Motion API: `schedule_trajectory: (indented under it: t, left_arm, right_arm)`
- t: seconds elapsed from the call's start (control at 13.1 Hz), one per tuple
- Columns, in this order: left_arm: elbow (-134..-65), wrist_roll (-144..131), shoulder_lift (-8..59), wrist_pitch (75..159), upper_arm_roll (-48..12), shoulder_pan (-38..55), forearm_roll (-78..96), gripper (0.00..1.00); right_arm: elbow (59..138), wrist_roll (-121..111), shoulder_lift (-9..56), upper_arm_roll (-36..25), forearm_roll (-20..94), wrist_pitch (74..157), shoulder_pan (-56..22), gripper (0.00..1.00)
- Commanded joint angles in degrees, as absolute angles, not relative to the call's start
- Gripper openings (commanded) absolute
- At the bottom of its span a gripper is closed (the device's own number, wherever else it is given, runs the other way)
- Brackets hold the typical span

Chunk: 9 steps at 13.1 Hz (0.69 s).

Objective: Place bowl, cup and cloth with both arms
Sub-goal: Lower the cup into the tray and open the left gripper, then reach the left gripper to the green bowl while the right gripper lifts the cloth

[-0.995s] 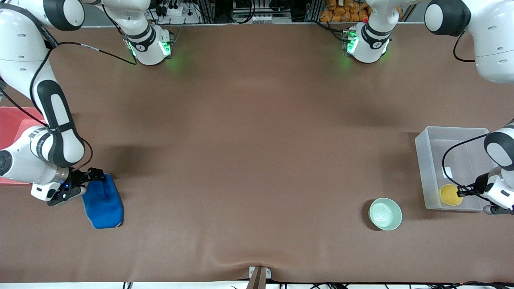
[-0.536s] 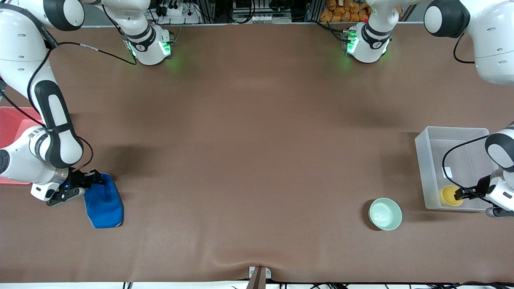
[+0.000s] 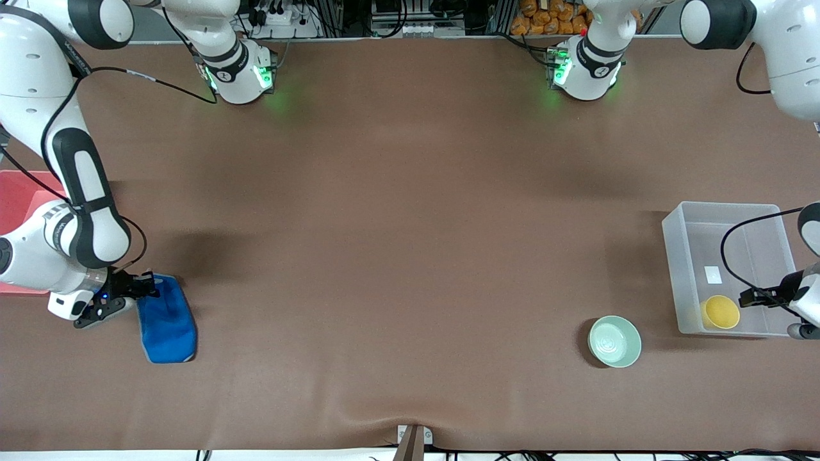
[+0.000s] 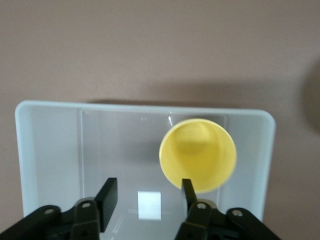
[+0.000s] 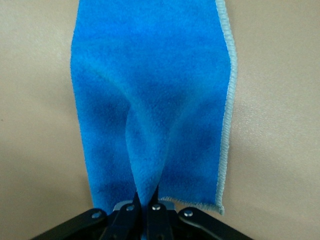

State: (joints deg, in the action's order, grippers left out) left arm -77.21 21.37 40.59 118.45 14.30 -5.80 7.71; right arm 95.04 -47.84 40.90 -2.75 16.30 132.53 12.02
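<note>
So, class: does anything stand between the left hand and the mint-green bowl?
Yes. The left hand, open, is over the clear bin, where the cup sits. The bin's wall stands between it and the bowl; the table between bin and bowl is bare.

A clear plastic bin [image 3: 672, 269] is seen on the brown table mat [image 3: 397, 256], toward the left arm's end. A red tray [image 3: 16, 198] is set at the right arm's end.

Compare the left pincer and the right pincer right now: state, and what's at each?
The left pincer is open and holds nothing; the right pincer is shut on a pinched fold of the cloth. The left pincer is over the clear bin beside the cup standing in it; the right is at the cloth's edge. Both are black.
</note>
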Motion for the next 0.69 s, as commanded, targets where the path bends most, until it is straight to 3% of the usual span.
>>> schedule_trajectory:
  t: [0.0,0.31,0.46,0.61]
  left_arm:
    - [-77.87,21.27,37.10,115.59,14.41,-4.05,6.76,0.63]
    - [-77.87,14.26,36.30,114.43,14.15,-0.10,7.21,0.67]
    - [-77.87,10.66,36.30,114.43,14.24,3.14,7.03,1.00]
    - [-77.87,2.59,36.65,114.61,14.06,4.92,6.77,1.00]
  right_arm:
    - [94.83,-49.22,40.43,-1.93,23.53,129.83,12.92,0.00]
    - [94.31,-47.39,39.38,-2.02,27.86,124.29,12.13,0.00]
    - [93.87,-46.06,37.54,-2.11,27.43,122.44,11.69,0.00]
    - [94.30,-45.79,35.17,-2.72,26.72,121.56,11.69,0.00]
